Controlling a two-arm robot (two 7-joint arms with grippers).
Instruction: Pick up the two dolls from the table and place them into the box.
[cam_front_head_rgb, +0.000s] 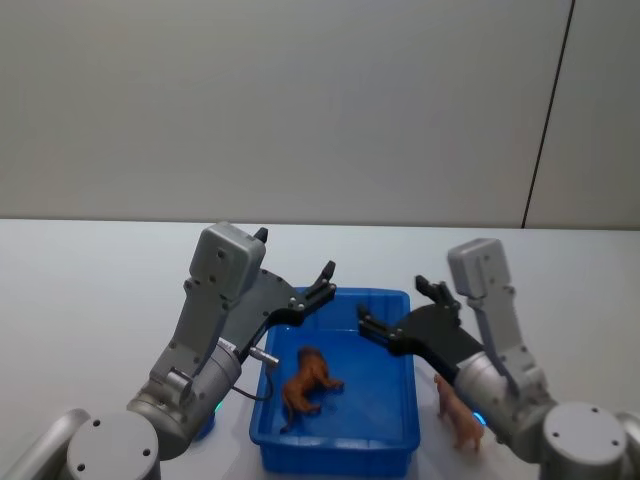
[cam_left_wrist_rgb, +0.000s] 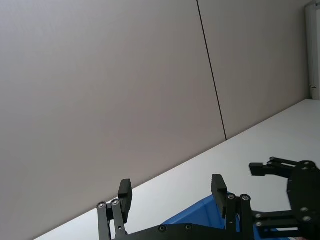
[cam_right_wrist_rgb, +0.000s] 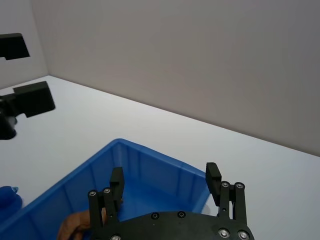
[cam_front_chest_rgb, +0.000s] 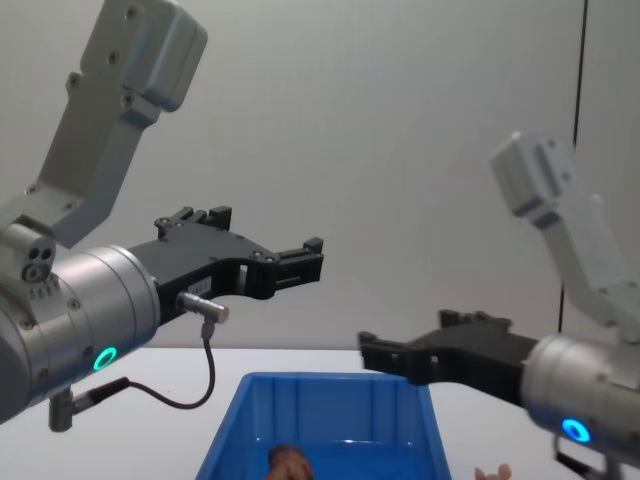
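Poised above the box (cam_front_head_rgb: 330, 462) with left gripper (cam_front_head_rgb: 292, 258) and right gripper (cam_front_head_rgb: 395, 303) fingers wide and empty, brown doll (cam_front_head_rgb: 308, 380) inside, ready for pale doll (cam_front_head_rgb: 457, 412) on counter (cam_front_head_rgb: 80, 290) alongside.

A plain grey wall (cam_front_head_rgb: 300, 100) with a thin dark seam (cam_front_head_rgb: 548, 110) stands behind.

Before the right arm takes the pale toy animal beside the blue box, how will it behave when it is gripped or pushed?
The pale toy animal seems to stand on thin legs, so a push would probably tip it over. It is far smaller than the box, so it is likely light. It looks moulded, so it is probably stiff when gripped.
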